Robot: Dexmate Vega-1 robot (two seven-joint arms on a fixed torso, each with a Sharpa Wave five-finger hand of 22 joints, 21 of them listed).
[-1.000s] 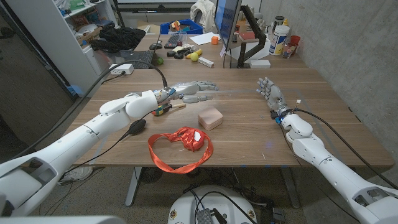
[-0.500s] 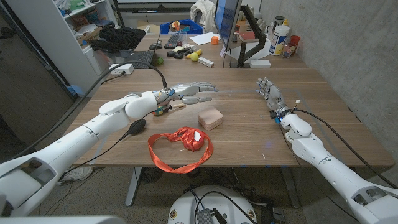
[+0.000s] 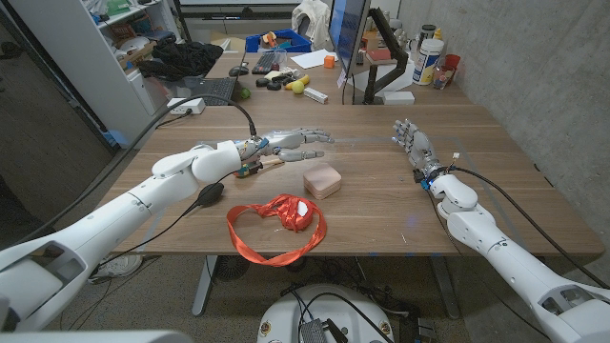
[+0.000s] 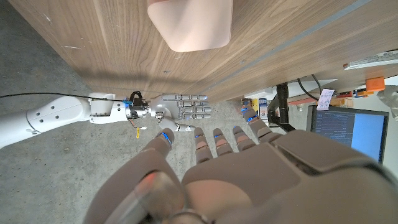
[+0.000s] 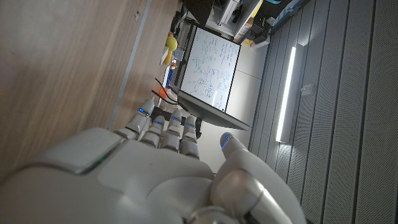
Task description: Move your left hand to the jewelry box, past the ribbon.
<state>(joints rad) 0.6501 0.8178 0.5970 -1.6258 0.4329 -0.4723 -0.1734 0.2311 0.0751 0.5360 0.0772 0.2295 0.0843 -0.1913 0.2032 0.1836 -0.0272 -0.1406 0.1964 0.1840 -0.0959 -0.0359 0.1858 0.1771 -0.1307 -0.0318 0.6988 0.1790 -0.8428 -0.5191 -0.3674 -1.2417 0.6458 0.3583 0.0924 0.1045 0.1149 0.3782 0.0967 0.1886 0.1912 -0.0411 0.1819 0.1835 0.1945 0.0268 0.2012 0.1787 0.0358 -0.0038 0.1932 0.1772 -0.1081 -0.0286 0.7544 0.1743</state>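
A: Item one, far left: left hand (image 3: 297, 142). Condition?

B: Carried above the table (image 3: 381, 205), fingers stretched out and apart, grasping nothing. It sits beyond the ribbon and just behind the jewelry box, not touching it. I judge it is kept high so it clears the ribbon on the way across.

A: Item two: ribbon (image 3: 276, 228).

B: Red, lying in a loose loop with a bunched knot, near the table's front edge. It is in front of the box and slightly left of it, apart from both hands.

A: Item three: jewelry box (image 3: 322, 180).

B: Pale pink, rounded, lid closed, near the middle of the table. The left wrist view shows it (image 4: 190, 23) ahead of the outstretched fingers (image 4: 219, 140), with bare wood between. A short descent toward it looks like all that remains.

A: Item four, far right: right hand (image 3: 413, 143).

B: Open, fingers spread and pointing away from the robot, holding nothing. Well apart from the box; presumably parked out of the way.
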